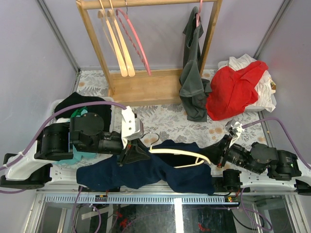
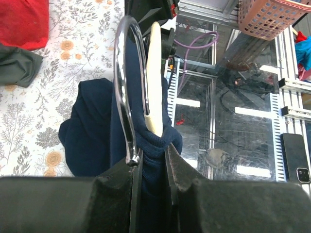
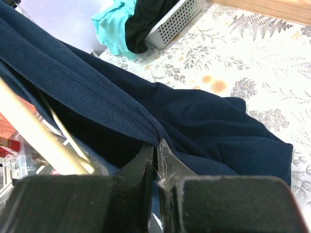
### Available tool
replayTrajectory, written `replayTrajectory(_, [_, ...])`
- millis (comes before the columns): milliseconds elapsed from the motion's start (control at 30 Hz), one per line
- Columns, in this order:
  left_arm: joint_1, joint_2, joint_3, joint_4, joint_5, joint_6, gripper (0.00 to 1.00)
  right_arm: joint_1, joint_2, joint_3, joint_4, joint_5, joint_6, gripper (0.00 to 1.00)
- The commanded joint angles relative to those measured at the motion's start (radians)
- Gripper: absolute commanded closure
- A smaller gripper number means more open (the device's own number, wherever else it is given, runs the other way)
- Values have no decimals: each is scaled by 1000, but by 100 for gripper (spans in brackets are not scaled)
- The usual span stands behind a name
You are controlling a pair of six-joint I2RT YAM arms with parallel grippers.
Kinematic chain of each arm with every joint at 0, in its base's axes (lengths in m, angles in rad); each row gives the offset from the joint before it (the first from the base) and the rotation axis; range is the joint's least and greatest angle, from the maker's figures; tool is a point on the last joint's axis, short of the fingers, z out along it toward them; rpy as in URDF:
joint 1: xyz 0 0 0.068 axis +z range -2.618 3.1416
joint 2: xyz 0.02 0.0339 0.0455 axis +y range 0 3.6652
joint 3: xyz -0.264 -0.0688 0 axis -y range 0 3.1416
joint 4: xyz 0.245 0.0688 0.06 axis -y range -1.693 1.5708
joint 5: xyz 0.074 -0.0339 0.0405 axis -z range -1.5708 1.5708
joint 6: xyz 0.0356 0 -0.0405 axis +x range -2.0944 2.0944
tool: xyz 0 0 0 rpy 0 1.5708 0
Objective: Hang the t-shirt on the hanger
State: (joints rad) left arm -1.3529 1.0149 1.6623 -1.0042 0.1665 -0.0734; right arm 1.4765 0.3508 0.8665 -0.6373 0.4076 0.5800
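The left tool (image 2: 151,156) has its two fingers (image 2: 194,199) almost together, and a fold of the t-shirt (image 2: 92,126) is pinched between them. Straight ahead of this tool the cream hanger (image 2: 154,73) goes into the dark blue cloth, just beyond the fingertips. The thin metal hook (image 2: 124,73) curves out in front of the tool, and its lower end touches the inner edge of one finger.

The right tool (image 3: 156,145) is closed as well, with only a very narrow gap, and it grips a ribbed edge of the t-shirt at the tips of its jaws. From this tool the cloth spreads forward and to both sides, and one pale arm of the hanger passes close beside it.

Between the two tools the t-shirt is held up bunched above the near edge of the tabletop (image 1: 165,116), with the hanger partly inside it and the hook sticking out close to the left tool. Far beyond both tools stands a wooden rack (image 1: 146,87) with a grey-green top (image 1: 192,82) hanging on it. A red garment (image 1: 233,90) lies beyond the right tool. A white basket (image 3: 180,19) of clothes sits behind the left tool.
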Motion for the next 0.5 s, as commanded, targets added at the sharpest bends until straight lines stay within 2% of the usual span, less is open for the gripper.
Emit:
replayTrajectory(0, [3,-34,11,48,-93,1,100,-2,-36,67,-94,63,30,100])
replayTrajectory(200, [3,-52,16,47,-160,4,100,-2,-32,76,-133,60,39,100])
replayTrajectory(467, [2,-57,32,16,-174,7,100,-2,-54,112,-209,92,60,100])
